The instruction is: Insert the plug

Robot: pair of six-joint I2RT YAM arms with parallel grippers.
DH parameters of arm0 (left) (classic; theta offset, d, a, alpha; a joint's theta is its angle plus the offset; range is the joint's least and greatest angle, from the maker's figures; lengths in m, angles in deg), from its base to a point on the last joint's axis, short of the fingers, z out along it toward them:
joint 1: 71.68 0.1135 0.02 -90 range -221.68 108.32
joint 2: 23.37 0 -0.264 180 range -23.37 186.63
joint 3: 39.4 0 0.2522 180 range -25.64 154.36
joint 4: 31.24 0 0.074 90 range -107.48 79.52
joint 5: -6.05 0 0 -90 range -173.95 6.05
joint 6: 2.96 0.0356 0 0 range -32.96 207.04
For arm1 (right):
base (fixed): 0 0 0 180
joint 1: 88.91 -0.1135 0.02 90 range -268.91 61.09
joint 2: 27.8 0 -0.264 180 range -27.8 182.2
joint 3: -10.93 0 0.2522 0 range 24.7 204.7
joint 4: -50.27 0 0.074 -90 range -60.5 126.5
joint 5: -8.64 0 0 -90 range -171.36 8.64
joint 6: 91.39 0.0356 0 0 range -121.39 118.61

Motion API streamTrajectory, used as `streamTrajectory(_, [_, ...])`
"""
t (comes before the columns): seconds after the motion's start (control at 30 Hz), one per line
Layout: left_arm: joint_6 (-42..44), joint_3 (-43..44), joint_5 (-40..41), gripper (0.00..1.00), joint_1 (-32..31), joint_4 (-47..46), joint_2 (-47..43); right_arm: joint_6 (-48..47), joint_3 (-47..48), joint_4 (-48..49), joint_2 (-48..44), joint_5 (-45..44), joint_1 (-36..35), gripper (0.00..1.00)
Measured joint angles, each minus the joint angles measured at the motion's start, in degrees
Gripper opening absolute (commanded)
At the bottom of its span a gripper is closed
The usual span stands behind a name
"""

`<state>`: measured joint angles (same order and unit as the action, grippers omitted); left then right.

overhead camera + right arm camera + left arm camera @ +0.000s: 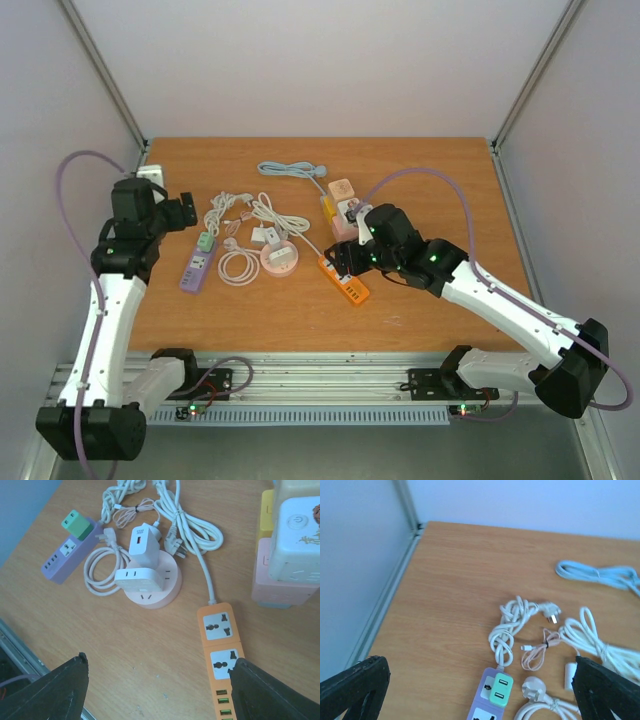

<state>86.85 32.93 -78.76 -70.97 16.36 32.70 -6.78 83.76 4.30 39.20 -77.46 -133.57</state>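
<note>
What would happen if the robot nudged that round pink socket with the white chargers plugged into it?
Probably slide, not roll: the round pink socket lies flat on the table. The upright white charger plugged into it stands tall, so a high push might tip it.

Bright even light, faint soft shadows, wrist views hazy — left gripper (478,682) blurred

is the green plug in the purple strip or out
In. The green plug stands seated on the end socket of the purple strip, with no prongs showing between them.
</note>
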Motion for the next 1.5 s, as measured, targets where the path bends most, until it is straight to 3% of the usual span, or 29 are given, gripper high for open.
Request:
streamTrajectory(0.1, [-6.8,3.1,2.6,0.99,0.6,3.9,-1.0,0.5,0.9,-0.8,0.0,-0.5,0.0,0.78])
streamTrajectory(0.2, [-10.7,3.3,-1.8,0.99,1.3,5.6,-1.9,1.5,2.3,-1.5,0.4,-1.2,0.0,0.78])
streamTrajectory(0.37, [-18.2,-2.4,-16.8,0.79,1.0,1.9,0.1,3.3,3.5,-2.3,2.1,-2.3,0.0,0.78])
streamTrajectory(0.53, [-25.1,-2.8,-20.9,0.64,-3.1,0.5,11.8,5.5,3.6,-3.5,3.5,-3.0,0.0,0.76])
streamTrajectory(0.73, [-27.8,5.5,-19.6,0.48,-8.0,3.2,28.8,7.0,4.0,-5.1,3.8,-4.8,0.0,0.76])
streamTrajectory(0.93, [-27.4,13.4,-19.2,0.48,-10.1,4.2,43.0,7.3,4.3,-6.1,3.8,-5.9,0.0,0.75])
streamTrajectory(1.37, [-22.2,19.6,-21.7,0.57,-12.0,7.7,56.5,7.3,4.3,-7.3,4.4,-7.0,0.0,0.76])
streamTrajectory(1.5, [-21.0,20.3,-22.2,0.45,-12.2,8.8,58.4,7.3,4.3,-7.3,4.9,-7.0,0.0,0.76])
